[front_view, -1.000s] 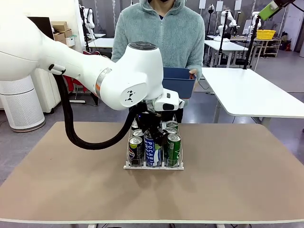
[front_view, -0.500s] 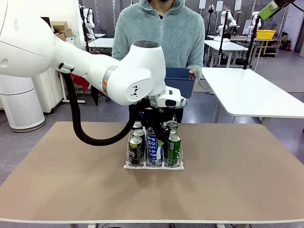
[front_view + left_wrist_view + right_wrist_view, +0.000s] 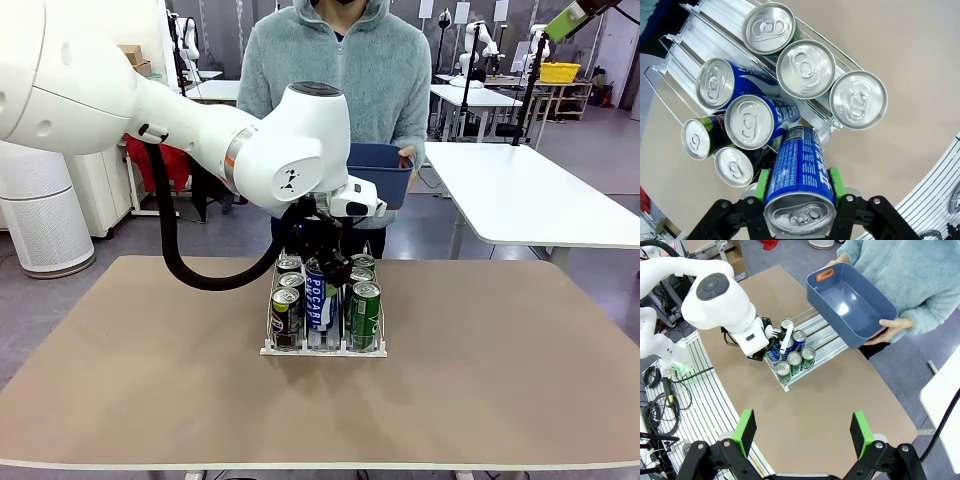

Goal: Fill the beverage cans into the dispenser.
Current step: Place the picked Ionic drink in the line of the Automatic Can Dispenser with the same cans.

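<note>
- The left pincer [image 3: 799,200] is clamped on a blue can [image 3: 797,180], green pads on its two sides, held just above the front of the middle lane of the dispenser [image 3: 322,349].
- To do this step well, I would keep the can upright and centred between the wire dividers, lower it until its base sits on the lane floor, and only then spread the pads. Coming down off-centre could catch a divider or knock the neighbouring cans.
- The right pincer [image 3: 804,432] hangs high over the counter [image 3: 840,390] with its pads spread wide and nothing between them.
- The dispenser sits mid-counter and is nearly full. From the left wrist, two blue cans [image 3: 747,120] stand in the middle lane behind the held one, three silver-topped cans [image 3: 806,69] fill one outer lane, and at least two dark cans [image 3: 696,139] stand in the other.
- In front, a dark can [image 3: 286,316] and a green can [image 3: 365,312] stand at the lip.
- The person's hand [image 3: 895,328] holds a dark-blue bin [image 3: 852,302] tilted beyond the far edge. Its inside looks empty.
</note>
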